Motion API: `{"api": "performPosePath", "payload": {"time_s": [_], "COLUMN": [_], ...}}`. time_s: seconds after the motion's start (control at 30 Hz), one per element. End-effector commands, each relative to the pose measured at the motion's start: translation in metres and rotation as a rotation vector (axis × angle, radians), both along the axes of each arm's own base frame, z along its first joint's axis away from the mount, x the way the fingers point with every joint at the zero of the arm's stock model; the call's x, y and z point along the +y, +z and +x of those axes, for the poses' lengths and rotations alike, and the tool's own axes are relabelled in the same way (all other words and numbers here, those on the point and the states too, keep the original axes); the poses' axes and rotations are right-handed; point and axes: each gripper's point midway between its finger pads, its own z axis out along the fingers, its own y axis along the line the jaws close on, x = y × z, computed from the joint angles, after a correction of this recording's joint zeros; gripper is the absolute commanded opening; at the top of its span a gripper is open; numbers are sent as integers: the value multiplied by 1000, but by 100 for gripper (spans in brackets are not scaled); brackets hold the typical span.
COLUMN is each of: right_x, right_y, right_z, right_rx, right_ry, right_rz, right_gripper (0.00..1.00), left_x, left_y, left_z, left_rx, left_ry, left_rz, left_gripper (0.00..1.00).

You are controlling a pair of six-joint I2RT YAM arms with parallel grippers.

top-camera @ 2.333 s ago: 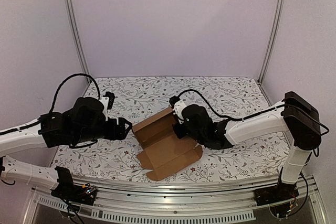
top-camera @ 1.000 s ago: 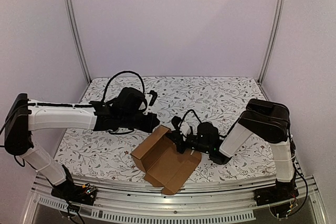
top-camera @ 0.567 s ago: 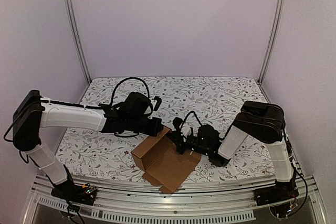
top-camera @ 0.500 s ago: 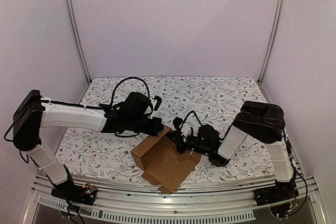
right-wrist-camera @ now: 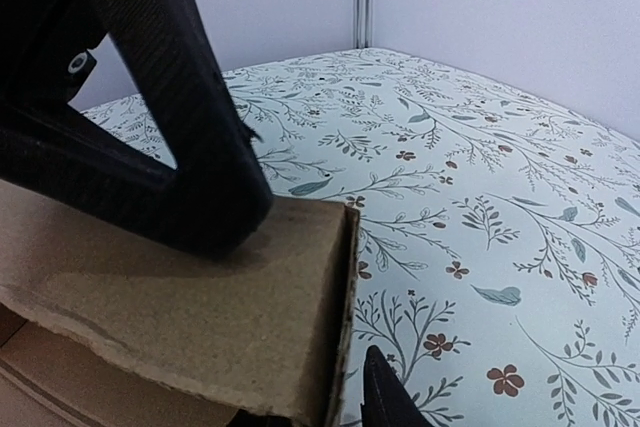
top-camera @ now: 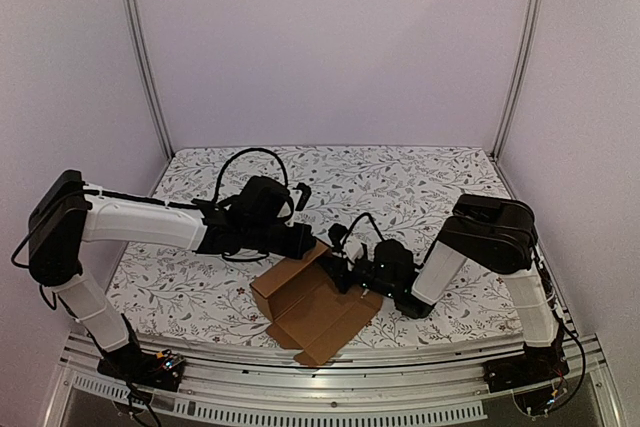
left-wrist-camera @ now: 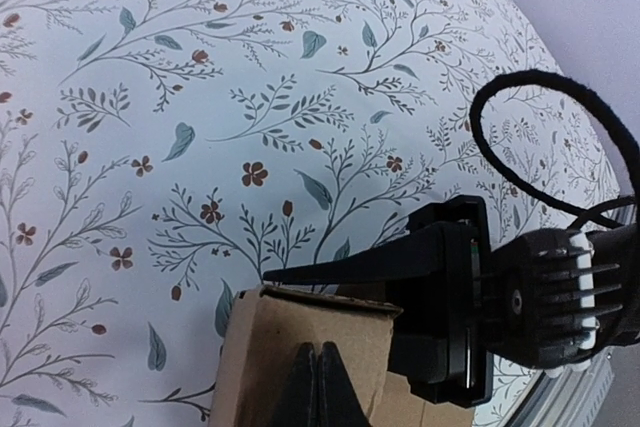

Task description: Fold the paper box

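Observation:
The paper box (top-camera: 318, 309) is a brown cardboard piece, half folded, lying near the table's front edge with one flap (top-camera: 290, 269) raised. My left gripper (top-camera: 308, 240) is shut, and in the left wrist view its joined tips (left-wrist-camera: 320, 379) rest against the flap's face (left-wrist-camera: 300, 332). My right gripper (top-camera: 345, 264) reaches in from the right at the flap's top corner. In the right wrist view one fingertip (right-wrist-camera: 385, 392) stands apart from the flap's edge (right-wrist-camera: 345, 297). Its other finger is hidden behind the cardboard (right-wrist-camera: 180, 307).
The table (top-camera: 420, 187) wears a white cloth printed with flowers, enclosed by pale walls and metal posts (top-camera: 140, 47). Both arms crowd together over the box. The left gripper's black body (right-wrist-camera: 150, 117) fills the upper left of the right wrist view.
The right gripper's jaws have parted and let go of the flap. The left gripper has slid a little right onto the flap, and the box has shifted slightly.

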Motion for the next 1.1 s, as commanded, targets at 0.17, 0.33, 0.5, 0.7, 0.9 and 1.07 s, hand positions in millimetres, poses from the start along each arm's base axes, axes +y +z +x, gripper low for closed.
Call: {"api": "performPosePath", "payload": {"time_s": [0.17, 0.33, 0.5, 0.7, 0.9, 1.07], "right_x": [1, 2, 2, 4, 3, -1], "right_y": [1, -1, -4, -5, -3, -2], "right_z": [14, 16, 15, 11, 8, 6], "right_rx": [-29, -33, -39, -54, -59, -60], "right_ry": [-112, -138, -150, -159, -166, -170], "right_rz": [9, 11, -4, -13, -4, -7], "right_gripper": [21, 15, 0, 0, 16, 26], "left_x": [0, -2, -3, -3, -2, -2], "left_y": [-16, -15, -11, -9, -11, -11], "left_z": [-6, -8, -8, -7, -8, -7], "left_rx": [58, 59, 52, 48, 51, 48], "left_ry": [-9, -13, -13, -11, -8, -4], "left_rz": [19, 15, 11, 7, 12, 15], "left_gripper": [0, 0, 0, 0, 0, 0]}}
